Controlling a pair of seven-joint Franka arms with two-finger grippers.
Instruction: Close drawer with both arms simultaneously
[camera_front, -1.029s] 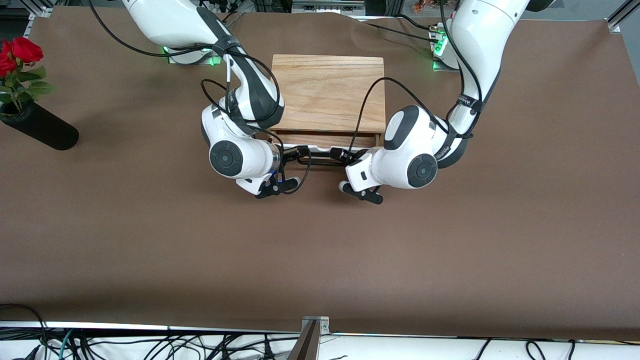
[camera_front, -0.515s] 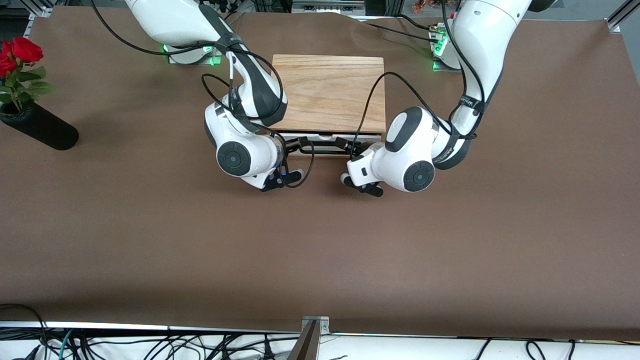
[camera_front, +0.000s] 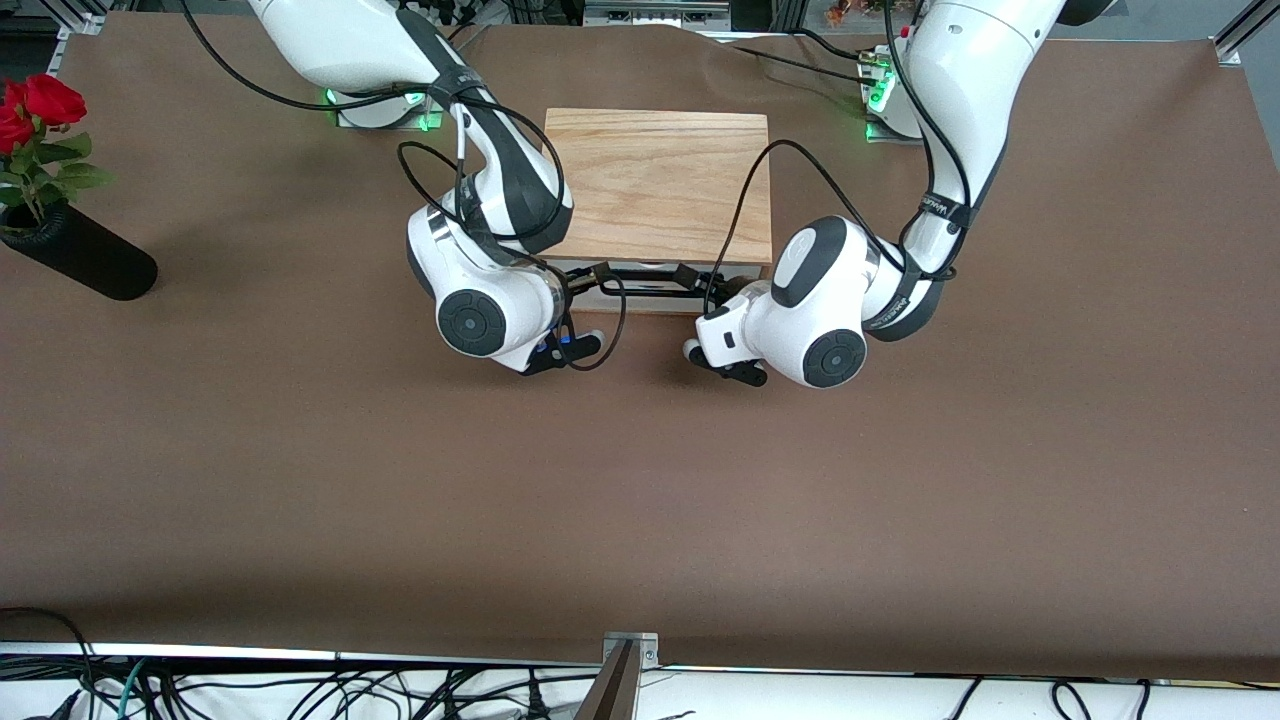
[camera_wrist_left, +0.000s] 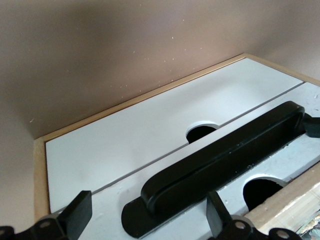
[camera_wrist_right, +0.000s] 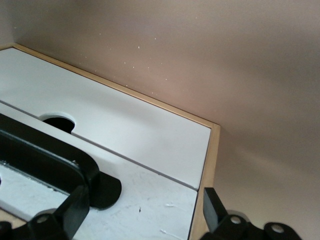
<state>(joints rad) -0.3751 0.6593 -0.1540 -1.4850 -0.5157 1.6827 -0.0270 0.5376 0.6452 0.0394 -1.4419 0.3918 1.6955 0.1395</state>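
Observation:
The oak box (camera_front: 660, 185) stands at mid-table between the two arms' bases. Its drawer (camera_front: 650, 268) is pushed in: only a thin strip of white front and the black bar handle (camera_front: 645, 291) show under the top's edge. My right gripper (camera_front: 592, 280) is open at the handle's end toward the right arm. My left gripper (camera_front: 690, 280) is open at the other end. In the left wrist view the open left gripper (camera_wrist_left: 150, 220) is close against the white drawer front (camera_wrist_left: 107, 200), over the handle's (camera_wrist_left: 220, 155) foot. In the right wrist view the open right gripper (camera_wrist_right: 145, 210) faces the front's (camera_wrist_right: 150, 200) corner beside the handle (camera_wrist_right: 45, 160).
A black vase (camera_front: 85, 262) with red roses (camera_front: 35, 105) is at the right arm's end of the table. The arms' green-lit bases (camera_front: 385, 105) stand beside the box. A second white panel (camera_wrist_left: 150, 130) lies below the drawer front. Brown tabletop (camera_front: 640, 500) stretches toward the front camera.
Both grippers have moved toward the box and the drawer has slid in with them. The strip of light-wood tray seen one second ago is now hidden under the top.

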